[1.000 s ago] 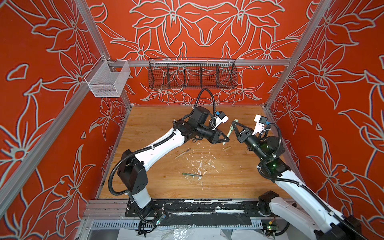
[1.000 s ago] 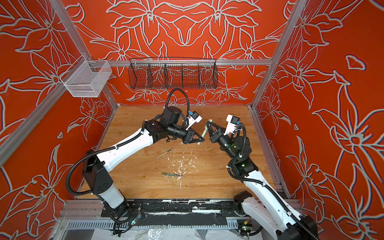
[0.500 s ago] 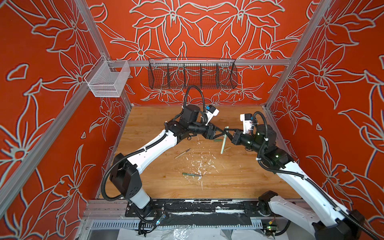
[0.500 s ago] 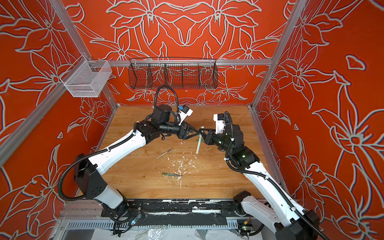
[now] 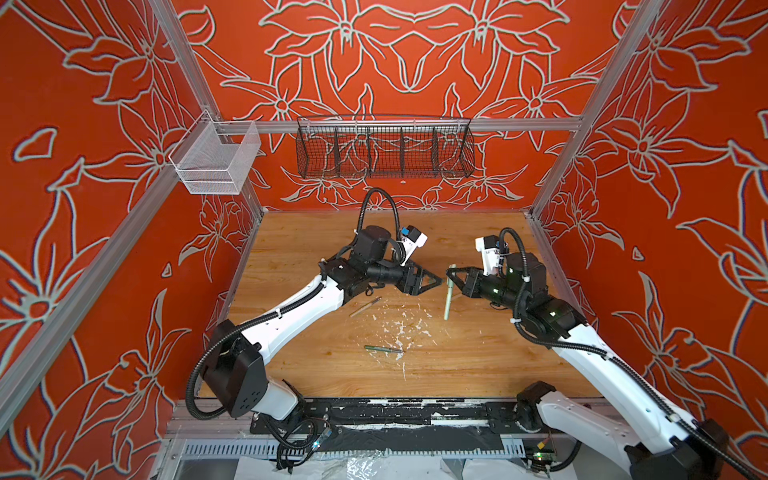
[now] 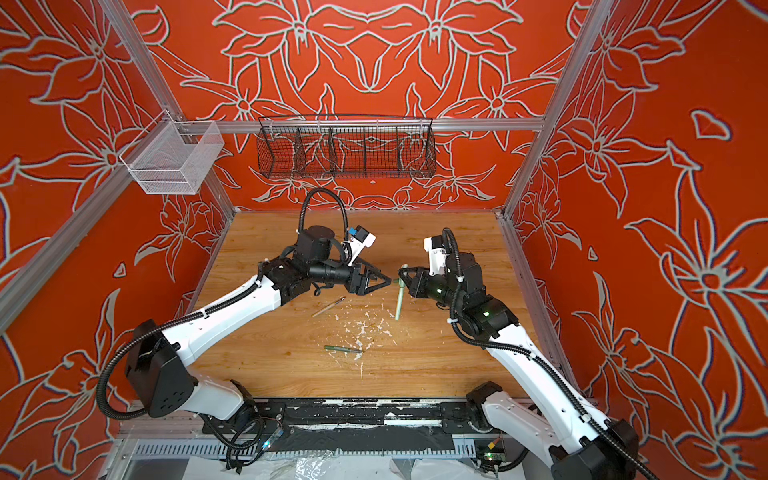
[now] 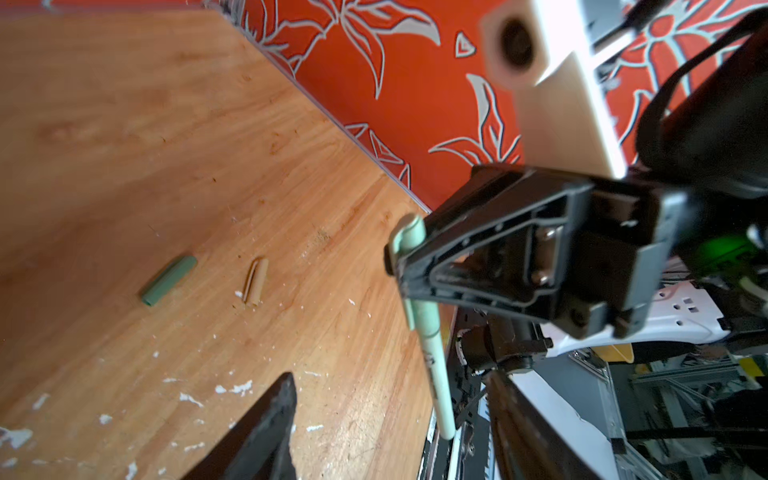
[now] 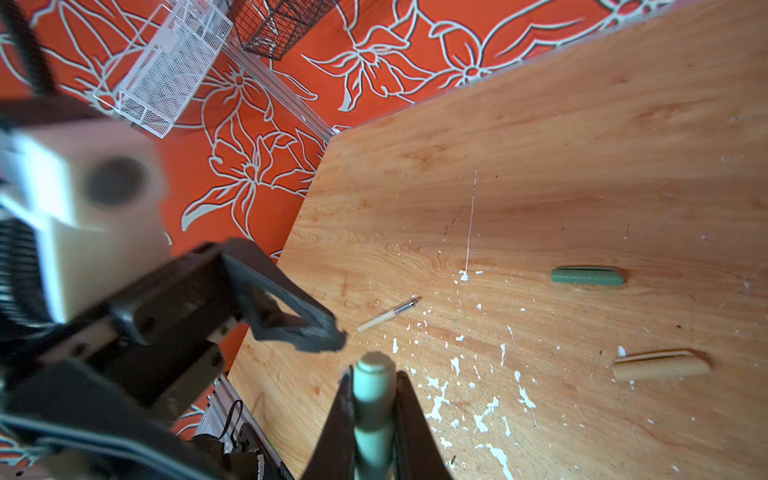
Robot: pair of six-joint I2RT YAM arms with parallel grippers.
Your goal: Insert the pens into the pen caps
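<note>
- Above the tabletop (image 5: pixel 478 365), toward its right edge, the right end effector (image 5: pixel 451 275) is clamped on the pale green pen (image 5: pixel 448 297). The pen hangs tilted, with its lower end clear of the wood.
- The grip sits at the pen's upper end, where the left wrist view shows a matching cap with a clip already seated. This pen looks done.
- Left end effector (image 5: pixel 436 282) stands just beside that pen without touching it. Its fingers are spread with nothing between them.
- Tan pen (image 5: pixel 365 306) lies flat near the middle of the tabletop. The dark green pen (image 5: pixel 383 349) lies flat nearer the front edge, among white flecks (image 5: pixel 399 328).
- Dark green cap (image 8: pixel 588 276) and tan cap (image 8: pixel 660 365) lie flat toward the right edge, near each other but not touching.
- Handling the pens, as a judgement: they are light, stiff and smooth, so they may swivel or slip in a two-finger pinch. Take one across the barrel about mid-length, leaving the thin tip end free.
- Handling the caps, likewise judged: they are short, hollow and round, and likely to roll when nudged. Pinch one across its sides near the closed end, with the mouth left clear. Line up the axes before pushing, since a skewed push could bend the fine tip.
</note>
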